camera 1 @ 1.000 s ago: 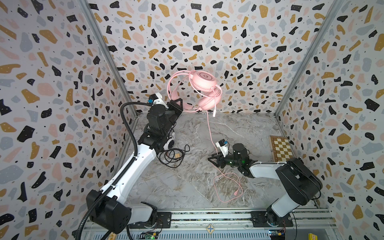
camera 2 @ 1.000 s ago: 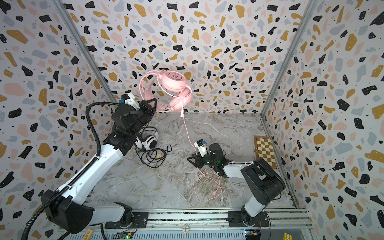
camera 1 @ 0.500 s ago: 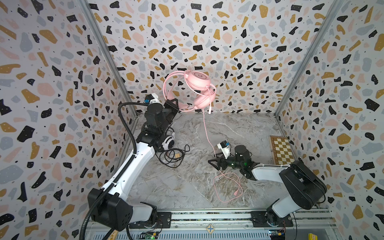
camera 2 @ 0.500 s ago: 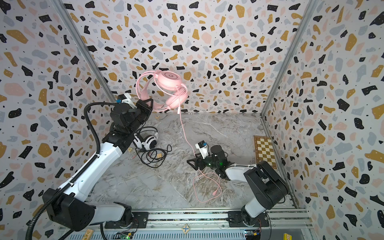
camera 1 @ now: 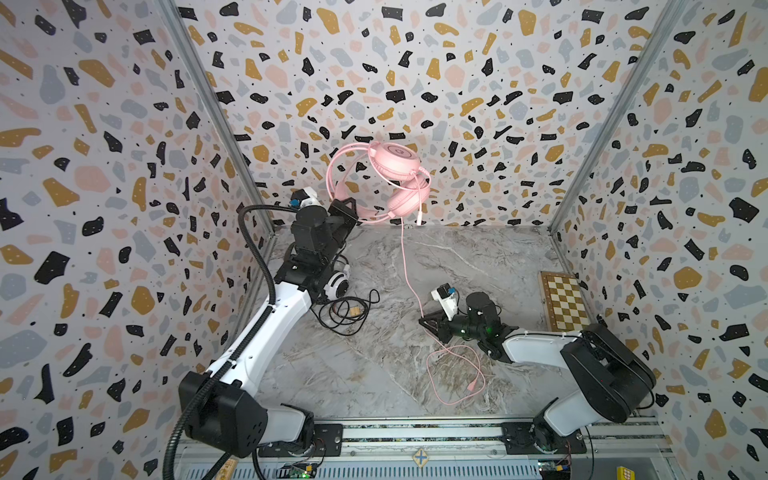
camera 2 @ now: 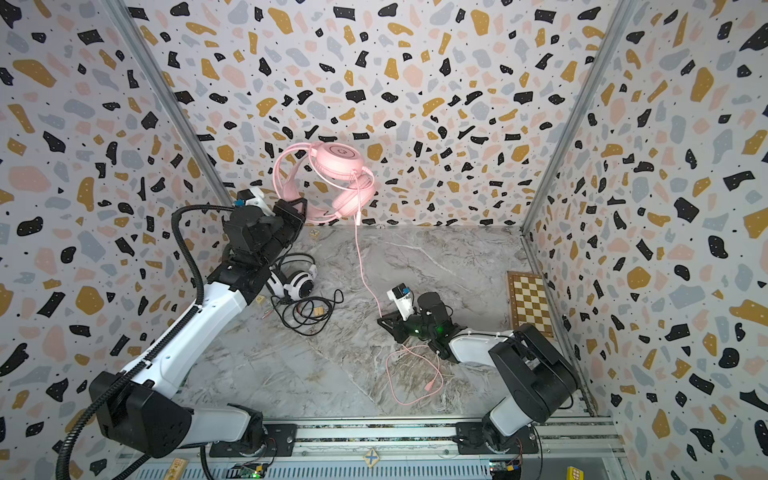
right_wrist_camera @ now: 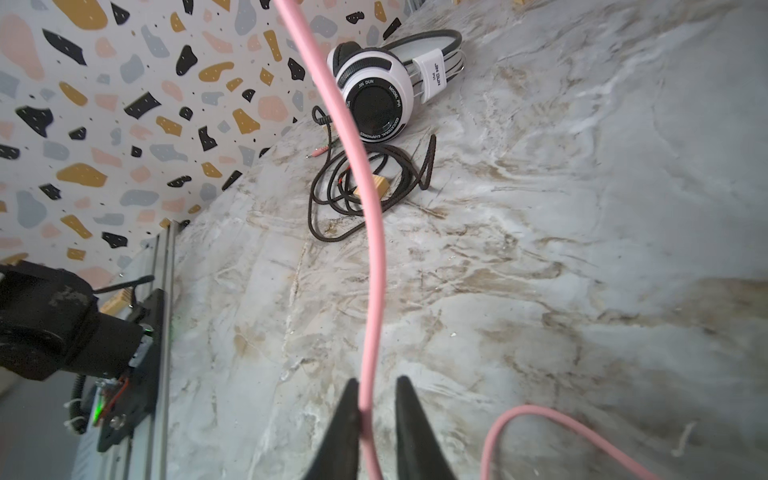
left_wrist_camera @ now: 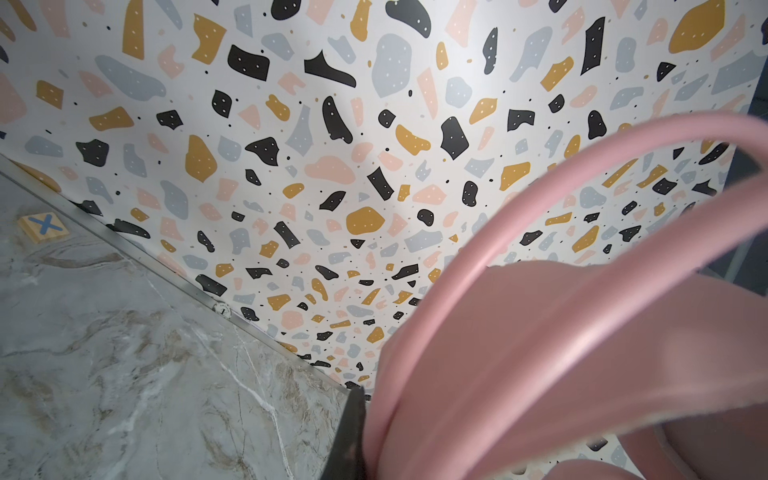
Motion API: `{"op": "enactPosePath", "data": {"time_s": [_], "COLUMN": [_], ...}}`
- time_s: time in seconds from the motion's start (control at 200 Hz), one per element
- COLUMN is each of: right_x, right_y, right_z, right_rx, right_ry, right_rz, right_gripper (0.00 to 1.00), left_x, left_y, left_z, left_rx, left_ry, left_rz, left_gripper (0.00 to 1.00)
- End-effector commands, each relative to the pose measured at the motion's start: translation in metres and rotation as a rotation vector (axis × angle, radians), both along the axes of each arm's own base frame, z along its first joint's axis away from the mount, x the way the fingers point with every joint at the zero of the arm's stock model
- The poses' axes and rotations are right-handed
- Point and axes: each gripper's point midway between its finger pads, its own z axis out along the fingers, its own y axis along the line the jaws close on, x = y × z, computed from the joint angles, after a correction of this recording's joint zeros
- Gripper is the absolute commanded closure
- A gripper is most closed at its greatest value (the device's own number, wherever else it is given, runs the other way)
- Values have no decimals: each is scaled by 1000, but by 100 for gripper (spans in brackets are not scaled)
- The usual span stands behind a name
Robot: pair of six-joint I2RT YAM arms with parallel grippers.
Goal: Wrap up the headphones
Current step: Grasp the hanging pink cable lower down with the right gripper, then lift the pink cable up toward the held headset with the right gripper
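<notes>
Terrazzo-patterned walls enclose a grey marble-veined desk (camera 1: 478,266). Left gripper (camera 1: 347,212) jaws are clamped on the pink headset's (camera 1: 395,166) smooth, curved headband, holding it aloft at about the same height as a second ago. Right gripper (right_wrist_camera: 374,409) jaws, wide open moments earlier, now pinch the thin pink cable (right_wrist_camera: 370,232) low over the desk. White-and-black headset (camera 2: 297,282) lies beside its coiled black cable (camera 2: 307,311).

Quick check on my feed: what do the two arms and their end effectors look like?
Both arms have white link shells with black joint housings. The left arm carries a black corrugated cable conduit looping from base to wrist. The left end effector and right end effector are black, with white wrist camera modules; green lights glow by the right wrist.
</notes>
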Motion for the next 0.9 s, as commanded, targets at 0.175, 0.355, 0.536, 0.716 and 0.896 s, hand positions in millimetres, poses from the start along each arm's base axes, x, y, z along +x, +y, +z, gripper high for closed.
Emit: {"op": "enactPosePath", "data": {"time_s": [0.175,0.355,0.536,0.716,0.896], "right_x": [-4,-18,-38,-52,-57], "right_y": [16,38,41,21,-8], "right_z": [25,55,116,175,224], "right_rx": [-144,-241,-260,-248,-198], "right_ry": [-87,-146,-259,-358,-440], "right_rz": [-14,24,39,-13,-101], "right_gripper": [96,96,96,96,96], "left_x": [-3,4,15,19,19], "left_y": [17,40,55,73,79], "left_z": [39,12,-12,-35,-50], "left_rx": [-36,-4,124,254,355], "left_ry": [-110,-17,42,86,118], "left_rz": [87,250,352,462,493], "left_gripper": [100,100,100,100,100]}}
